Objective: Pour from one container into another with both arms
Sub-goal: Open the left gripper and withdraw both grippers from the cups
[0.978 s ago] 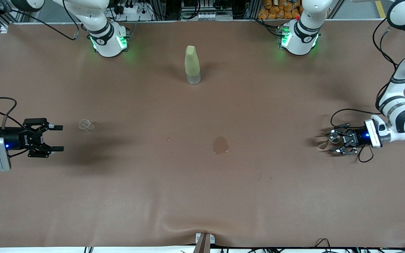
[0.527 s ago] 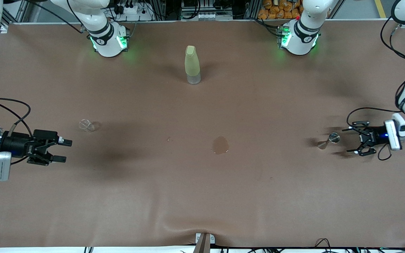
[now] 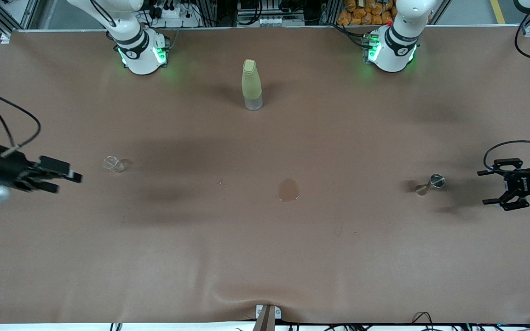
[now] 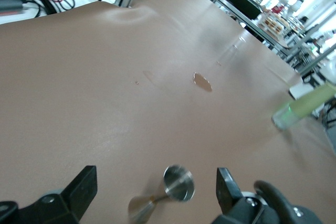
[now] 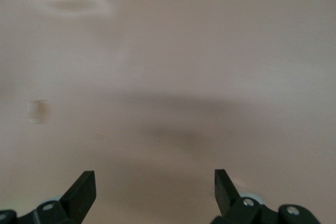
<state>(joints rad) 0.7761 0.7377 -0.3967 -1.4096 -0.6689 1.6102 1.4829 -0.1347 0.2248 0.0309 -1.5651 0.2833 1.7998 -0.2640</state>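
Observation:
The clear glass cup (image 3: 113, 164) stands on the brown table toward the right arm's end. My right gripper (image 3: 65, 181) hovers beside it, nearer the table's end, open and apart from it. In the right wrist view this gripper (image 5: 153, 178) has only bare table between its fingers. The silver jigger (image 3: 432, 182) stands free on the table toward the left arm's end. My left gripper (image 3: 485, 187) is open and well clear of it, by the table's end. In the left wrist view the jigger (image 4: 176, 184) sits just ahead of the open gripper (image 4: 156, 177), touching neither finger.
A tall pale yellow-green bottle (image 3: 251, 85) stands mid-table near the arms' bases, also seen in the left wrist view as the bottle (image 4: 304, 106). A small wet stain (image 3: 288, 190) marks the table's middle. The tablecloth is rucked at the front edge (image 3: 267, 305).
The left gripper has let go of the jigger and drawn back toward its end of the table. The right gripper has also pulled away from the cup and turned.

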